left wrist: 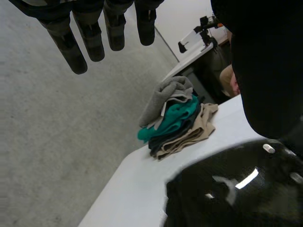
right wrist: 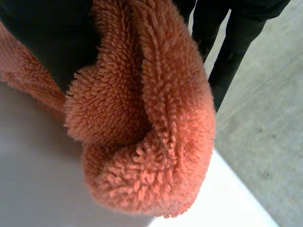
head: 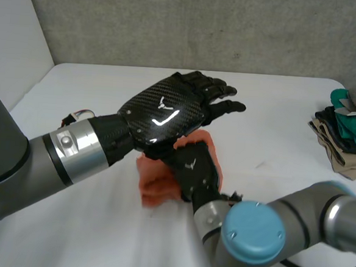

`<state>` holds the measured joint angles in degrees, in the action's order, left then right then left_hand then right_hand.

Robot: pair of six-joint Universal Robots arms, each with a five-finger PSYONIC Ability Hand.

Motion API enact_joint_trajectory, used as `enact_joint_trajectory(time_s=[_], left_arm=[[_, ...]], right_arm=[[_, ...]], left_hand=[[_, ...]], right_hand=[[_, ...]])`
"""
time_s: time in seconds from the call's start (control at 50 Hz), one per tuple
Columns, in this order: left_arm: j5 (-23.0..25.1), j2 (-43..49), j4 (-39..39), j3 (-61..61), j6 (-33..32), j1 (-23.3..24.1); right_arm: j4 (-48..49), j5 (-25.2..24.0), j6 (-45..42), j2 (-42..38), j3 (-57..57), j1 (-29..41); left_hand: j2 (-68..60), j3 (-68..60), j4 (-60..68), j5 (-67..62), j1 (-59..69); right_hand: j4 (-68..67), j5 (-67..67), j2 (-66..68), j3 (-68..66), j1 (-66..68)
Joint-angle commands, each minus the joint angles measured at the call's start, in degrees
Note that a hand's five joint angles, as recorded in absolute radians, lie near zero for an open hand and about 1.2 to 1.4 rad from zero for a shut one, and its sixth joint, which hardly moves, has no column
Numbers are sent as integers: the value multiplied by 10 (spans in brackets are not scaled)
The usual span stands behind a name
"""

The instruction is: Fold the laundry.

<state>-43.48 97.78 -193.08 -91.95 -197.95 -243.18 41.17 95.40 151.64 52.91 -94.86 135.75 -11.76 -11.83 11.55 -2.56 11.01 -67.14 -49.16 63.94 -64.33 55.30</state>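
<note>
A small orange terry towel [head: 156, 184] is carried bunched low over the white table [head: 277, 116]. My right hand [head: 193, 171] holds the towel's right side. In the right wrist view its dark fingers [right wrist: 52, 33] pinch a thick fold of the towel [right wrist: 142, 118], which wraps round them. My left hand [head: 167, 111] hovers palm down just above the right hand and the towel, touching neither. Its fingers [left wrist: 90, 38] are straight and spread, with nothing in them. Under its palm, the left wrist view shows the glossy back of my right hand [left wrist: 227, 194].
A stack of folded clothes [head: 346, 133] in grey, teal, dark and tan sits at the table's right edge, also seen in the left wrist view [left wrist: 177, 118]. Behind the table rises a grey wall [head: 204, 25].
</note>
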Motion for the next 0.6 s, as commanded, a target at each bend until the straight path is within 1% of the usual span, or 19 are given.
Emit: enact_joint_trajectory(time_s=[0.02,0.08,0.16,0.18,0.24,0.26,0.32,0.34,0.38,0.4,0.42,0.46,0.48,0.54,0.56,0.6], left_arm=[[-8,-17,-1,28,10,-12],[-14,-23,-3,41,17,-17],[-28,-37,-5,63,37,-23],[-32,-42,-7,70,48,-25],[-39,-49,-13,79,64,-27],[-42,-51,-19,83,76,-27],[-45,-57,-33,83,92,-28],[-44,-58,-38,82,96,-28],[-44,-59,-47,78,101,-27],[-44,-59,-54,74,106,-27],[-43,-59,-56,71,109,-26],[-42,-58,-63,64,111,-25],[-42,-56,-69,57,112,-24],[-42,-54,-77,46,111,-21],[-42,-51,-83,41,111,-20],[-43,-48,-88,36,111,-17]], right_arm=[[3,-73,53,69,55,-72],[2,-85,70,90,84,-100],[-4,-90,88,116,142,-159],[-7,-91,95,125,164,-187],[-14,-95,108,136,195,-237],[-21,-103,122,141,214,-272],[-31,-122,153,147,242,-325],[-36,-137,179,146,258,-364],[-41,-154,208,144,271,-403],[-41,-164,223,142,277,-423],[-41,-185,252,132,288,-460],[-40,-207,276,120,298,-496],[-39,-227,296,102,307,-532],[-35,-255,313,70,325,-581],[-30,-272,322,44,337,-609],[-26,-289,328,19,347,-634]], left_hand=[[18,18,-16,26,-10],[18,18,-16,26,-10],[18,18,-16,26,-10],[18,18,-16,26,-10],[18,18,-16,26,-10],[18,18,-16,26,-10],[18,18,-16,26,-10],[18,18,-16,26,-10],[18,18,-16,26,-10],[18,18,-16,26,-10],[18,18,-16,26,-10],[18,18,-16,26,-10],[18,18,-16,26,-10],[18,18,-16,26,-10],[18,18,-16,26,-10],[18,18,-16,26,-10]], right_hand=[[-129,-208,161,-157,247],[-129,-208,161,-157,247],[-129,-208,161,-157,247],[-129,-208,161,-157,247],[-129,-208,161,-157,247],[-129,-208,161,-157,247],[-129,-208,161,-157,247],[-129,-208,161,-157,247],[-129,-208,161,-157,247],[-129,-208,161,-157,247],[-129,-208,161,-157,247],[-129,-208,161,-157,247],[-129,-208,161,-157,247],[-129,-208,161,-157,247],[-129,-208,161,-157,247],[-129,-208,161,-157,247]])
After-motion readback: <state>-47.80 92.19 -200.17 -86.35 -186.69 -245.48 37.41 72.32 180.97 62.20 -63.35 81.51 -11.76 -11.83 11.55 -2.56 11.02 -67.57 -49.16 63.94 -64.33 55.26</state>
